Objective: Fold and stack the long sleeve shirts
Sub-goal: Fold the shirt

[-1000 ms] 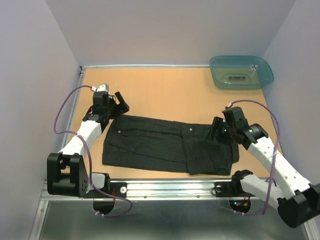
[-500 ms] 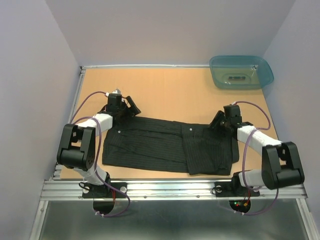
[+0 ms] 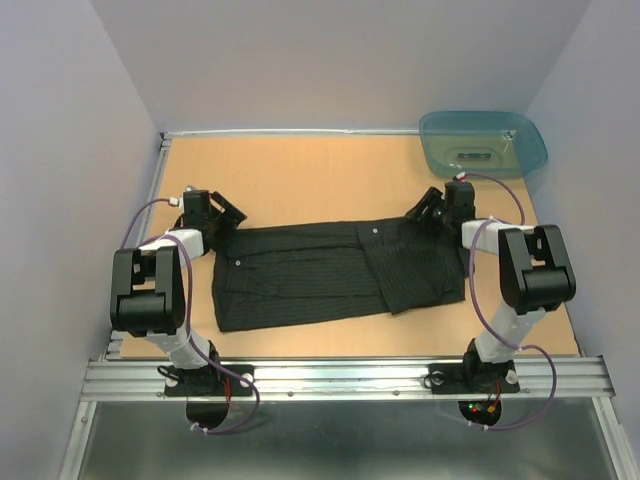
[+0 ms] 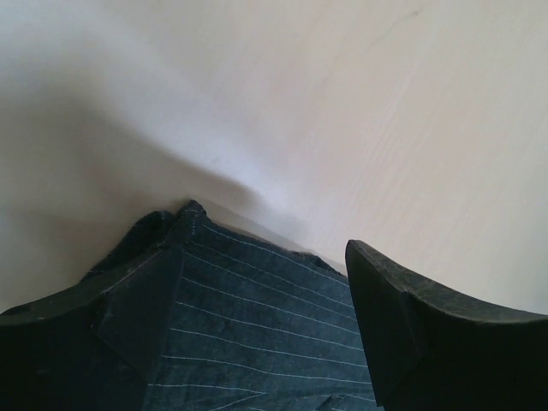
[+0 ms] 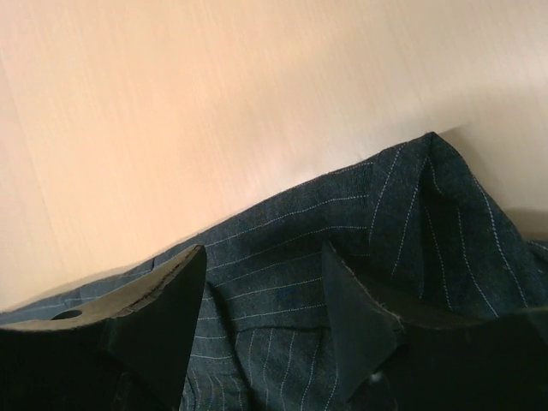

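Note:
The black pinstriped long sleeve shirt (image 3: 320,275) lies spread flat across the middle of the table, with one part folded over on its right side. My left gripper (image 3: 222,213) is at the shirt's far left corner. In the left wrist view (image 4: 265,257) its jaws stand apart over flat cloth (image 4: 248,317). My right gripper (image 3: 425,207) is at the shirt's far right corner. In the right wrist view (image 5: 264,253) its jaws stand apart with a creased bit of cloth (image 5: 282,231) between them.
A teal plastic tub (image 3: 483,143) stands at the far right corner of the wooden table (image 3: 320,180). Walls close in the left, right and far sides. A metal rail (image 3: 350,372) with the arm bases runs along the near edge.
The right arm has swung back and both grippers have come down at the shirt's far corners. The shirt has shifted away from the near edge and lies slightly skewed.

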You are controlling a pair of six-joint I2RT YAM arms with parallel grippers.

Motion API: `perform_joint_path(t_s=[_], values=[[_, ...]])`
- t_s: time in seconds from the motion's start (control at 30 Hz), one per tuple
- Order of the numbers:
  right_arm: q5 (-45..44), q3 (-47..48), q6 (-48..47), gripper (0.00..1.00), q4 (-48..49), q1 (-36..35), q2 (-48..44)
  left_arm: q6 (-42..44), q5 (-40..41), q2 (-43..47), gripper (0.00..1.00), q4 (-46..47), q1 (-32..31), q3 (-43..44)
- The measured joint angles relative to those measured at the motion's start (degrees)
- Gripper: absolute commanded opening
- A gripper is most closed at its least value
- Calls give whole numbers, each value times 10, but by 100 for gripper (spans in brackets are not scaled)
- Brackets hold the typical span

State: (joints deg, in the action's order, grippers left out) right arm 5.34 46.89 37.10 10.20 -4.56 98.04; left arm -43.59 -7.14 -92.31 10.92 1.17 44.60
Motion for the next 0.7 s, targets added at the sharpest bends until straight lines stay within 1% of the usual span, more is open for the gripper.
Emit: perform_joint_path(t_s=[0.17, 0.2, 0.3, 0.37, 0.43, 0.5, 0.57, 0.63, 0.67, 0.7], values=[[10, 65, -20, 69, 7, 0, 54, -6, 3, 0, 89, -2, 12, 0], [9, 68, -27, 71, 5, 0, 54, -6, 4, 0, 91, -3, 12, 0], [6, 71, -51, 73, -11, 0, 48, 1, 10, 12, 96, -19, 12, 0], [3, 72, -71, 75, -41, 0, 33, 13, 20, 30, 98, -38, 11, -2], [3, 72, -82, 75, -84, 0, 7, 39, 37, 66, 99, -69, 6, -3], [3, 72, -90, 75, -114, -7, -27, 63, 61, 102, 99, -87, -11, -3], [-4, 72, -95, 75, -135, -19, -59, 99, 89, 144, 99, -111, -47, 4], [-27, 85, -104, 75, -162, -63, -90, 141, 111, 190, 99, -127, -93, 13], [-36, 93, -106, 74, -169, -81, -96, 151, 114, 208, 99, -129, -106, 13], [-54, 109, -110, 73, -179, -115, -96, 168, 118, 233, 99, -135, -118, 13]])
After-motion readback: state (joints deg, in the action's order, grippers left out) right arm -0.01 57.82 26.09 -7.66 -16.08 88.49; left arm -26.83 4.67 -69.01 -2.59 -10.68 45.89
